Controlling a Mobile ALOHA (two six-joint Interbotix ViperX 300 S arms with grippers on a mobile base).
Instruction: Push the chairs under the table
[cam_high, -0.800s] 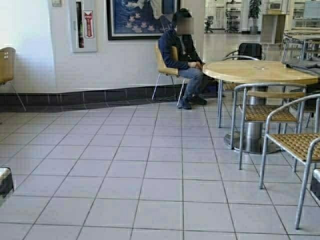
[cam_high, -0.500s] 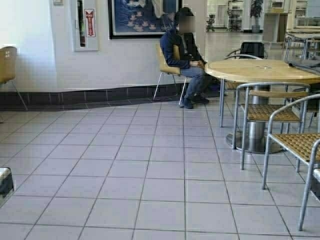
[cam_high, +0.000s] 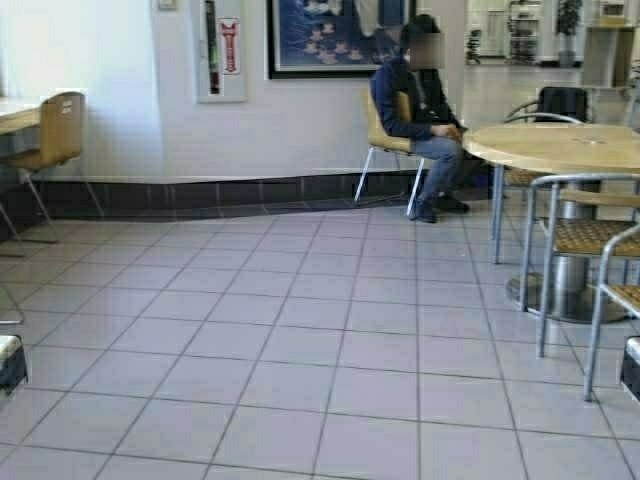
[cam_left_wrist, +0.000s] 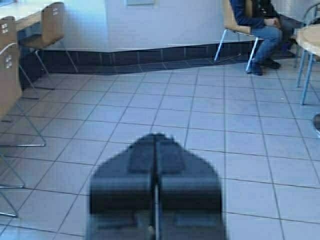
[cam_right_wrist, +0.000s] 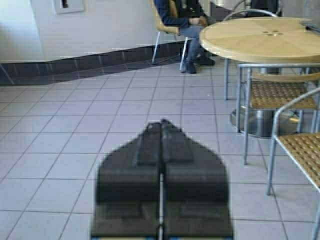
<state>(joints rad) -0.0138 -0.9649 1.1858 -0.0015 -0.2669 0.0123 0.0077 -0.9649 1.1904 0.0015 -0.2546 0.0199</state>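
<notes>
standing well short of the chairs (cam_high: 55, 135), which sit at far left beside the table (cam_high: 15, 112). left gripper (cam_left_wrist: 155, 150) and right gripper (cam_right_wrist: 161, 136) are both closed, holding nothing. risk: closing in off-line could snag a chrome leg or skew a chair. table mostly cut off; nearer chair (cam_left_wrist: 7, 75) only partly visible.

Pale grey tiled floor (cam_high: 300, 340) bordered by a dark tile strip at the wall, bearing a tan plywood chair (cam_high: 55, 135) at far left beside the light-wood table (cam_high: 15, 113), a round pedestal table (cam_high: 565, 148) with wicker-seated chairs (cam_high: 585, 235) at right, and a seated person's chair (cam_high: 380, 125).
</notes>
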